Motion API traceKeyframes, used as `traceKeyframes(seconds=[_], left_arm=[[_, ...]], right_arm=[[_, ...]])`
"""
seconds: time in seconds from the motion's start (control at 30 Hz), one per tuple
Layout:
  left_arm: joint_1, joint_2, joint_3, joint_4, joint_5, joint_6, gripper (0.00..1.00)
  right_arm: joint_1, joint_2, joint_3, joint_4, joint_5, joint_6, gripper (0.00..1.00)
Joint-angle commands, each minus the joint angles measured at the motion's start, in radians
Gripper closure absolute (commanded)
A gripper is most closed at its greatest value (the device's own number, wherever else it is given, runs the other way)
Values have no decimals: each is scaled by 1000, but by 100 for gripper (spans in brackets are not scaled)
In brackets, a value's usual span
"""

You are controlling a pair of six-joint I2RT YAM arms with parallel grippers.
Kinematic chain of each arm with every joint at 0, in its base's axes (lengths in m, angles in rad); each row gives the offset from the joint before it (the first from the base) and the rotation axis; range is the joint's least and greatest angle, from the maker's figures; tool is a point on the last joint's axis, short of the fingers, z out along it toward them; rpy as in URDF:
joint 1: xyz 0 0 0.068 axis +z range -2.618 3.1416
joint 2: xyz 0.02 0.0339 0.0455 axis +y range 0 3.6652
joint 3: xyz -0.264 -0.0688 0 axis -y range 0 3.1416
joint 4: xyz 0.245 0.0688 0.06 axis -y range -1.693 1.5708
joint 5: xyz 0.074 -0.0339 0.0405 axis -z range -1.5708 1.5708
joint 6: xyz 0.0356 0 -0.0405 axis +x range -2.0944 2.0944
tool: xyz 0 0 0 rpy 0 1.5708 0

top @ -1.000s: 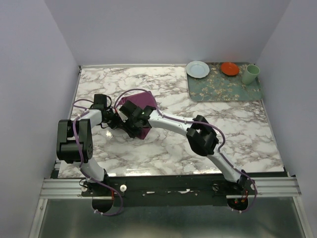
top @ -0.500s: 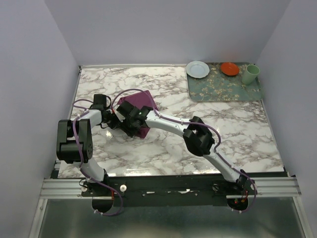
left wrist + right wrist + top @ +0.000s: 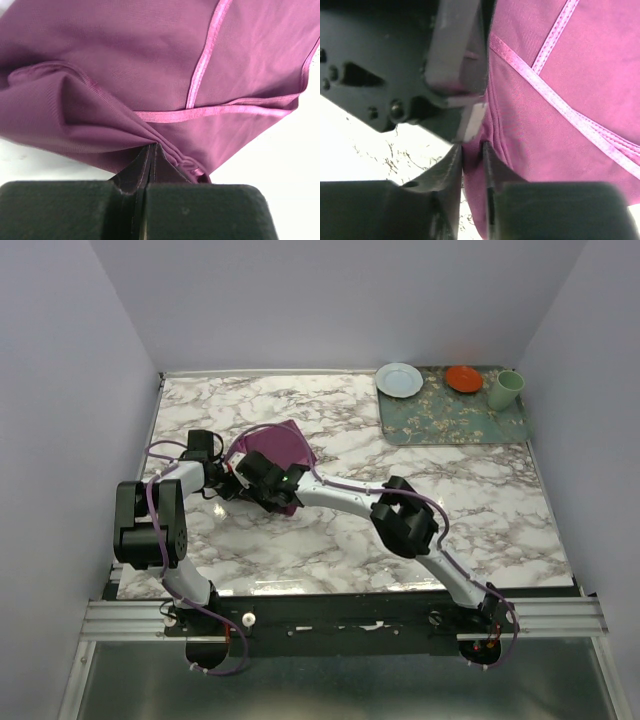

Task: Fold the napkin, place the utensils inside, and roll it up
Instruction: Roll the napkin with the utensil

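On the left of the white marble bench (image 3: 470, 510), the left claw (image 3: 150, 149) pinches the soft plum-purple cloth napkin (image 3: 283, 446) tight, and the right claw (image 3: 472, 150), nearly closed, nips its edge just beside, likely so both can fold it together.

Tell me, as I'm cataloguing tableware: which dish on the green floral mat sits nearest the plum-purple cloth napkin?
The pale blue round plate at the green floral mat's far-left corner; the small orange dish and light green cup stand farther right.
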Motion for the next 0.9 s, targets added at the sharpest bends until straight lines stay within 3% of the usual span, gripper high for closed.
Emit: traceKeyframes(seconds=[0.0,0.1,0.3,0.43,0.53,0.87], left_arm=[[11,54,-34,-64,-81,45,100],[20,51,-43,-36,-43,47,100],[27,33,-34,5,14,40,100],[40,-13,-5,-5,17,31,89],[51,-56,3,-5,13,19,77],[71,-217,-13,-70,-69,39,55]], right_arm=[[1,146,-77,-133,24,-13,89],[10,152,-60,-147,16,-16,99],[12,129,-57,-181,-105,16,99],[-2,110,-55,-181,-325,85,99],[-17,117,-38,-179,-416,117,99],[-112,126,-49,-130,-697,234,100]])
